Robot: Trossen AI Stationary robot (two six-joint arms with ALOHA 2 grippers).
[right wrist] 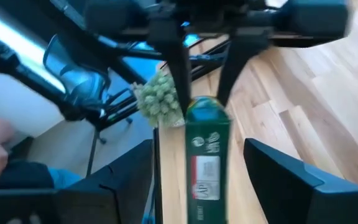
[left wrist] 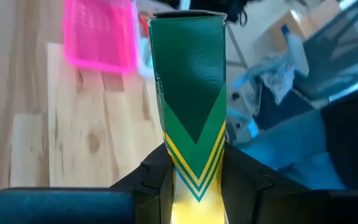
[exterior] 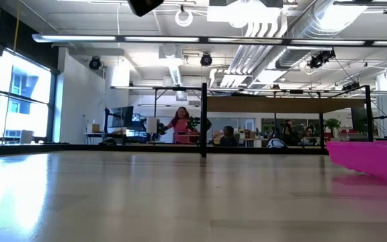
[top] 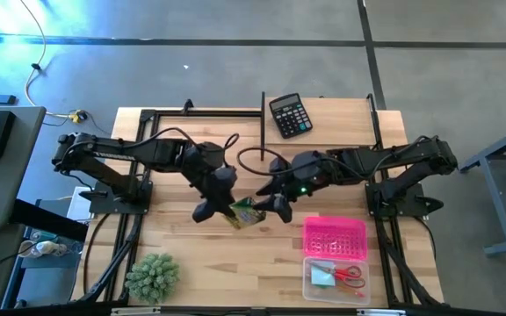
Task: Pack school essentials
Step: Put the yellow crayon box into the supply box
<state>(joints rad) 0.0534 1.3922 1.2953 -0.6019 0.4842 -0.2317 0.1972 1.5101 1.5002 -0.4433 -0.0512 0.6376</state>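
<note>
Crayon box (top: 246,213) lies slanted in left fingers (left wrist: 160,186).

Green box (left wrist: 191,93) w/ yellow chevron stripes, pink basket (top: 334,237), black calculator (top: 290,116), red-handled scissors (top: 350,273)

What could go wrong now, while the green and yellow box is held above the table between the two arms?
1. The right hand stands open around the green and yellow box, so only the left hand grips it, at one end; the box may tilt or slip.
2. The two hands are very close together; they could bump as they move apart.
3. The pink basket and the clear container lie off to the right; the carry could clip a rim.
</note>
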